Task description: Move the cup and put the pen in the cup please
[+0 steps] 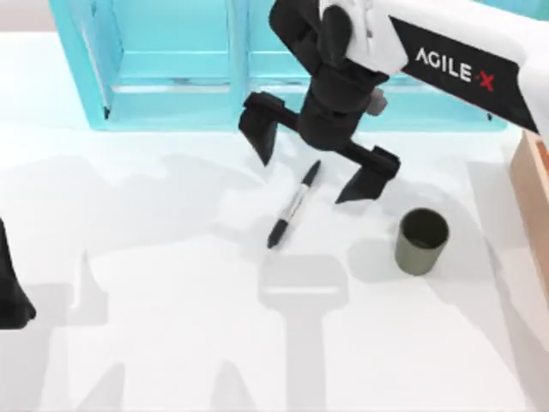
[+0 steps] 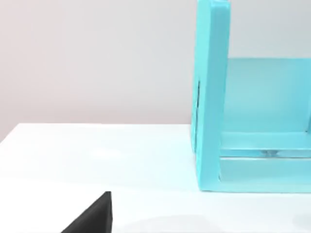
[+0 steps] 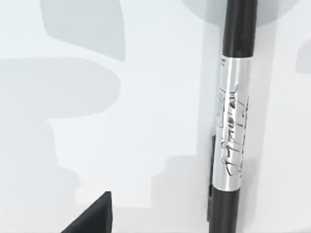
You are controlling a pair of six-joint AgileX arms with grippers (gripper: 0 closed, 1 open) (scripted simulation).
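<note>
The pen (image 1: 293, 206), black with a grey-white labelled barrel, lies flat on the white table near the middle, slanted. In the right wrist view the pen (image 3: 233, 121) runs close below the camera. My right gripper (image 1: 316, 165) hovers open over the pen's upper end, one finger (image 1: 260, 129) to its left and the other (image 1: 371, 178) to its right. The olive-green cup (image 1: 421, 241) stands upright on the table to the right of the pen, apart from it. My left arm (image 1: 10, 296) is parked at the table's left edge.
A turquoise open shelf unit (image 1: 180, 60) stands along the back of the table, its side wall (image 2: 211, 97) near the left wrist camera. A brown object (image 1: 533, 184) sits at the right edge. The white table front (image 1: 214, 343) is bare.
</note>
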